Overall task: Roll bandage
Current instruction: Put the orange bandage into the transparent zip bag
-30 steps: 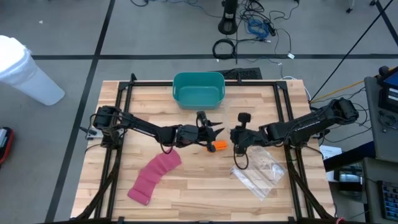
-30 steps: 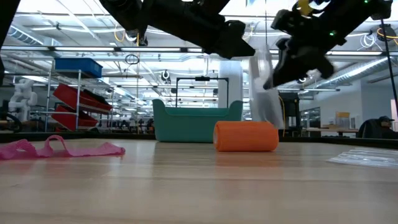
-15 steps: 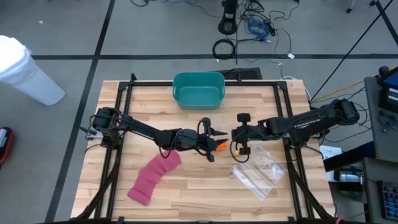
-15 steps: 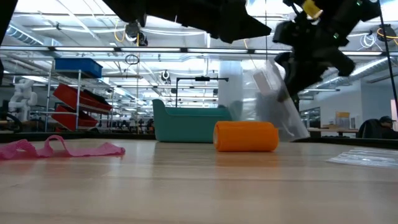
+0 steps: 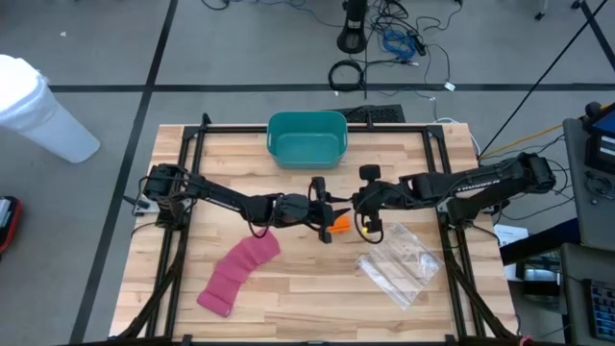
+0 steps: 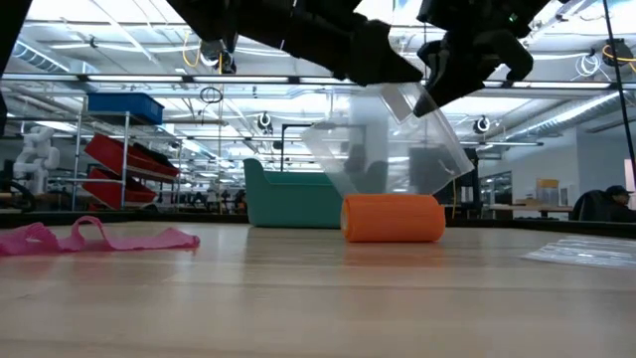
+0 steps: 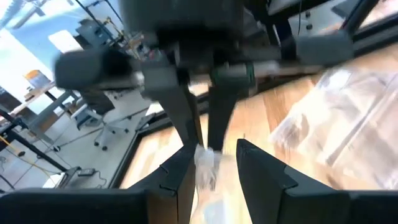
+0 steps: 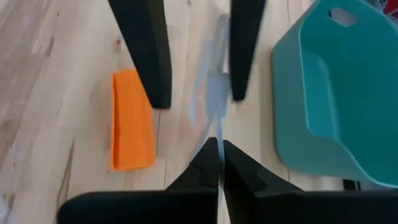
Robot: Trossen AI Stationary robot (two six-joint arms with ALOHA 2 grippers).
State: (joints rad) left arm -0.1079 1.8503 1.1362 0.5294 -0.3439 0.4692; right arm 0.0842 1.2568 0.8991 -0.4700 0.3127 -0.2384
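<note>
The wooden counter (image 5: 288,288) carries a teal bin (image 5: 307,137) at its far edge and an unrolled pink bandage (image 5: 238,272) near the front left. At mid-counter lies a rolled orange bandage (image 5: 338,224). Above it the right pincer (image 5: 357,202) is clamped together on a clear plastic bag (image 6: 393,149), and the left pincer (image 5: 327,213), fingers apart, straddles the bag's edge.

the roll (image 5: 338,225) lies mid-table between the two grippers, the tub (image 5: 307,138) behind it at the far edge, the loose bandage (image 5: 237,273) to the near left and a plastic bag (image 5: 402,266) to the near right.
</note>
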